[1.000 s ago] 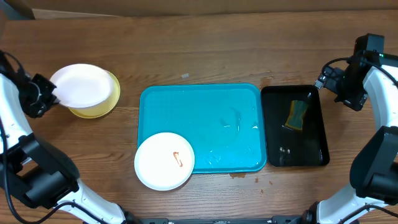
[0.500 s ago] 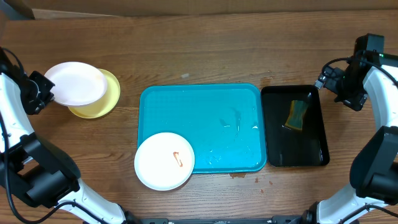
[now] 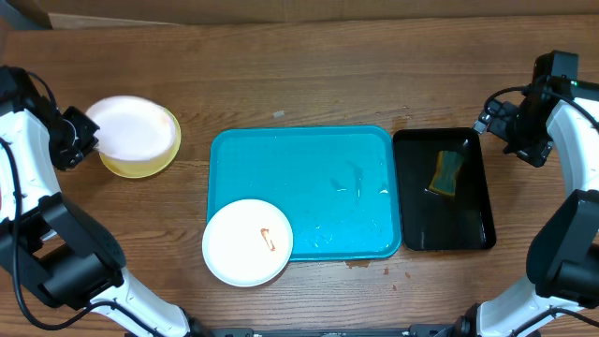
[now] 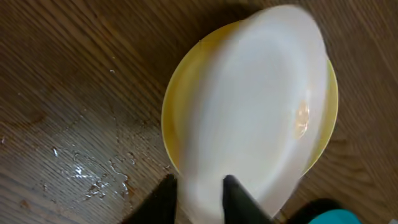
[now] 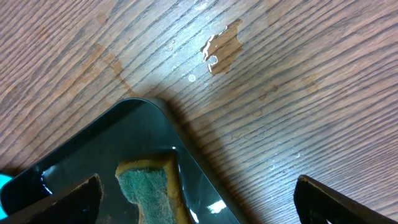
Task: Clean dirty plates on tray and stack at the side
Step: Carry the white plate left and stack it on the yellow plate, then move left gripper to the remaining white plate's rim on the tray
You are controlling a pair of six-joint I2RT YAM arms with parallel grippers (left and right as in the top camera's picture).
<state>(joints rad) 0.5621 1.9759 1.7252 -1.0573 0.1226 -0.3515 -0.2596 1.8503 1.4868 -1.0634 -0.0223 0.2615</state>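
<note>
white plate point(image 3: 134, 128) hangs tilted over yellow plate point(image 3: 140, 168) left of tray point(image 3: 309, 154); left fingers point(image 4: 163, 200) straddle its rim, grip unclear; right fingers point(image 5: 59, 200) apart.

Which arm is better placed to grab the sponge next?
Right: the right gripper, open, hovers beside the black tray holding the sponge; the left gripper sits far off at the white and yellow plates.

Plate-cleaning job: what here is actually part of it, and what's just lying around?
Job: smeared white plate; white plate tilted over yellow-rimmed plate; blue tray; sponge, probably the scrubber.
Lying about: black tray holding the sponge; water puddle on the table.
</note>
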